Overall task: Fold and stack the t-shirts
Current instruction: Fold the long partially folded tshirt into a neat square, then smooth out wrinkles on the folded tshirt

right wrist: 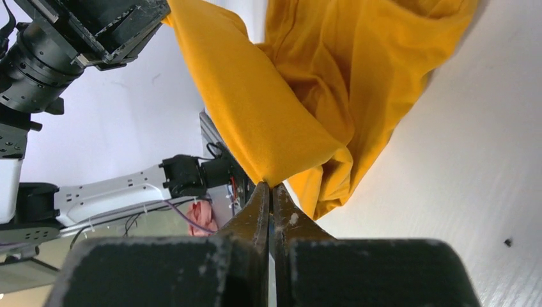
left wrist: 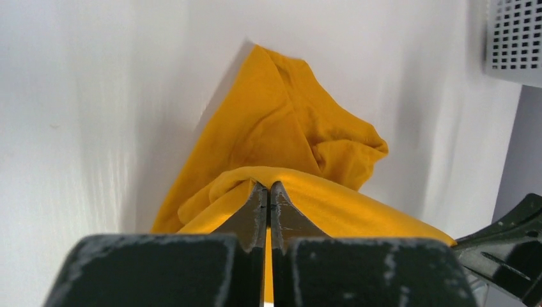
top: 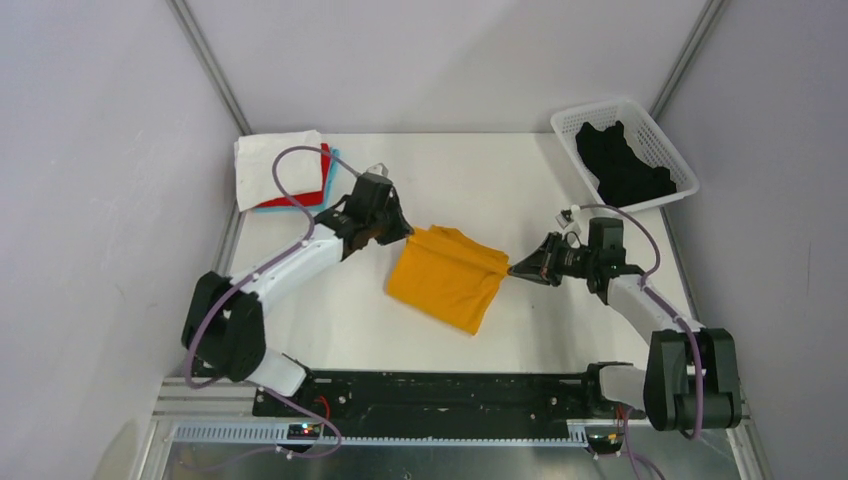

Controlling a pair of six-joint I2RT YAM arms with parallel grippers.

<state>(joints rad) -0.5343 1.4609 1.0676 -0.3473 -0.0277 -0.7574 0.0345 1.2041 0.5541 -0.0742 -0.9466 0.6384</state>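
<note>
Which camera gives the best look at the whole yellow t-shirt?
The top external view: the yellow t-shirt shows whole, held at two corners by the left pincer and the right pincer. The left wrist view shows only bunched cloth beyond its shut tips; the right wrist view shows just hanging folds.

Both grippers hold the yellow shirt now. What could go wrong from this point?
The left gripper and right gripper each pinch only a thin edge of the yellow shirt at their very tips, so a corner may slip out if they pull apart. The shirt is bunched and creased between them, so the fold may come out uneven.
</note>
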